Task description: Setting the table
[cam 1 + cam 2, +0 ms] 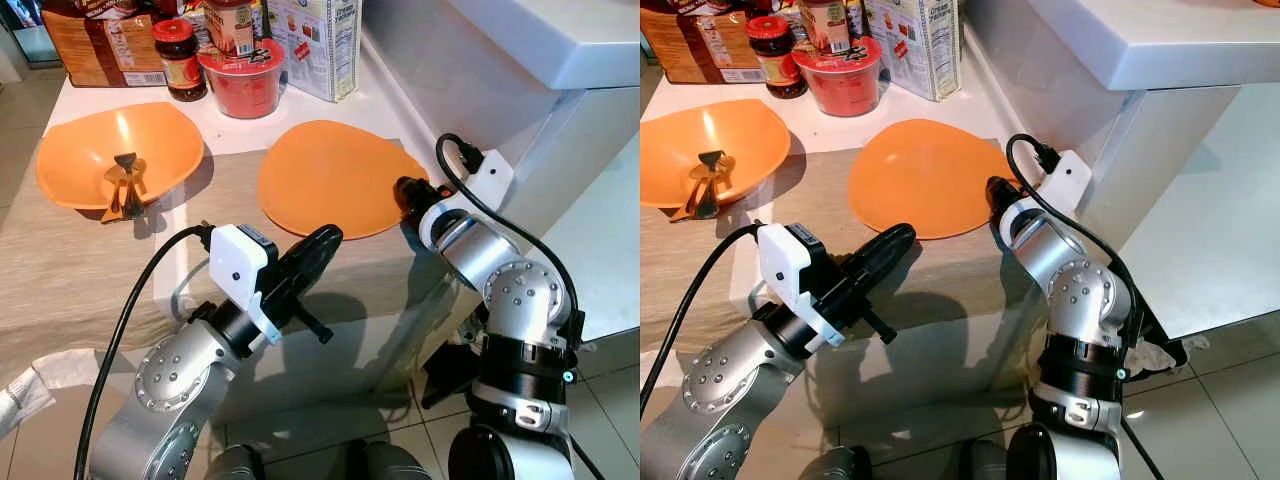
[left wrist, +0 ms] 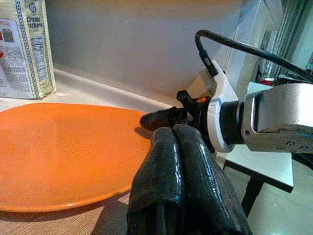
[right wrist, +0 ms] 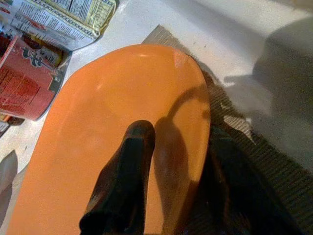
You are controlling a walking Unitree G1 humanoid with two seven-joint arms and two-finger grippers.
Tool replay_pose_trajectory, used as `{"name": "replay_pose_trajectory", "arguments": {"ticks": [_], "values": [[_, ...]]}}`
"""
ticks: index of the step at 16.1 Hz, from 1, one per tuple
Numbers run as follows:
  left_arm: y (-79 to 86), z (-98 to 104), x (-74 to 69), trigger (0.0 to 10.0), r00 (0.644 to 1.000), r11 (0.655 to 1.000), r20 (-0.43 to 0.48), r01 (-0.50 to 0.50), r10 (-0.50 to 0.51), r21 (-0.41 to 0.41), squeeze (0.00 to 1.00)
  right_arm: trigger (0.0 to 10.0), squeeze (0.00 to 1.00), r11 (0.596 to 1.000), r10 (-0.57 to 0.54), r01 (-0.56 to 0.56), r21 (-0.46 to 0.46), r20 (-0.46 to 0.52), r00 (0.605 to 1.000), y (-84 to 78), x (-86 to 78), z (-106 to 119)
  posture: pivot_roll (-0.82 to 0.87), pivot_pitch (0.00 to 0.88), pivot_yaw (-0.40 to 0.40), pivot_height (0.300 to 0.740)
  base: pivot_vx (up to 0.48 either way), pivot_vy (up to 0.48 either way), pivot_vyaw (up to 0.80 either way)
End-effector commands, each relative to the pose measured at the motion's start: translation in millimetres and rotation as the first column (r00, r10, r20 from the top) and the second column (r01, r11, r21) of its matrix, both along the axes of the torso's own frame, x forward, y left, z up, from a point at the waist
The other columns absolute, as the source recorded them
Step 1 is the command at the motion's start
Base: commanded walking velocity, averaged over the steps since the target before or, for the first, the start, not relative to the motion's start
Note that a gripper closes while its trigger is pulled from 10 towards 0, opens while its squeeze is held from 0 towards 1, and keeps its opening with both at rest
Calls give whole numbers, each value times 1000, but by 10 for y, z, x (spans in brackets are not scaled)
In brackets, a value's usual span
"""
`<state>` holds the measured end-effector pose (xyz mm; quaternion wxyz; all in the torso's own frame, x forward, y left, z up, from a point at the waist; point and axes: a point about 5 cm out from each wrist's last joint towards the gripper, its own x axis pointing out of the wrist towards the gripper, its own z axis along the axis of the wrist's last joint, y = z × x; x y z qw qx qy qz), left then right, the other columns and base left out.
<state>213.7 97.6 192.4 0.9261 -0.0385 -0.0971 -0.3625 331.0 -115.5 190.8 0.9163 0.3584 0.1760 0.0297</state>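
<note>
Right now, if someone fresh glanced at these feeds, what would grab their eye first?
The two orange dishes: a flat orange plate in the middle of the table, and an orange bowl to its left holding a fork and a spoon. Next, the right gripper at the plate's right edge, one finger over the plate and one beneath the rim, while the left gripper hovers shut just short of the plate's near edge. Behind stand a red cup and a cracker box.

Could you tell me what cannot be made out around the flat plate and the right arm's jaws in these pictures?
- Right gripper: one finger over the orange plate, the other under its rim; contact is hidden by the rim in the right wrist view.
- Cracker box: cut off by the left wrist view's edge.
</note>
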Motion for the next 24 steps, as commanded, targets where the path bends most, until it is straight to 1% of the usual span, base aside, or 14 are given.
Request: {"name": "replay_pose_trajectory", "arguments": {"ticks": [1,3,7,10,14,18,21,22,23,24], "values": [[-32,4,-22,10000,1000,1000,-2,9,-9,5,0,0,0,998,56,-53,45,-54,997,140,0,-53,-40,135,-38,740,0,0,0],[-33,2,-24,10000,1000,1000,-3,10,-10,8,0,0,0,997,63,-60,38,-86,994,140,-8,-96,-37,131,-41,740,0,0,0],[-32,2,-20,10000,1000,1000,-1,7,-7,10,0,0,0,997,70,-67,30,-108,992,122,-2,-115,-37,124,-46,740,0,0,0],[-33,6,-16,10000,1000,1000,0,7,-7,8,0,0,0,998,49,-46,32,-102,994,98,11,-104,-36,125,-46,740,0,0,0],[-31,9,-21,10000,1000,1000,-1,7,-7,6,0,0,0,999,7,-4,35,-80,997,25,27,-82,-37,129,-43,740,0,0,0],[-30,20,-22,10000,1000,1000,1,5,-5,2,0,0,0,999,-12,15,41,-69,998,-15,34,-73,-38,134,-40,740,0,0,0],[-23,23,-18,10000,1000,1000,0,2,-2,1,0,0,0,998,-26,28,54,-37,999,-28,49,-23,-39,137,-39,740,0,0,0],[-20,26,-15,10000,1000,1000,2,0,0,0,0,0,0,997,-35,36,63,-3,999,-37,60,27,-39,138,-37,740,0,0,0],[-17,29,-10,10000,1000,1000,3,-2,2,-1,0,0,0,998,-42,40,54,31,999,-48,70,73,-40,137,-36,740,0,0,0],[-15,30,-7,10000,1000,1000,3,-3,3,-1,0,0,0,998,-44,42,49,40,998,-51,74,87,-39,137,-35,740,0,0,0]]}}
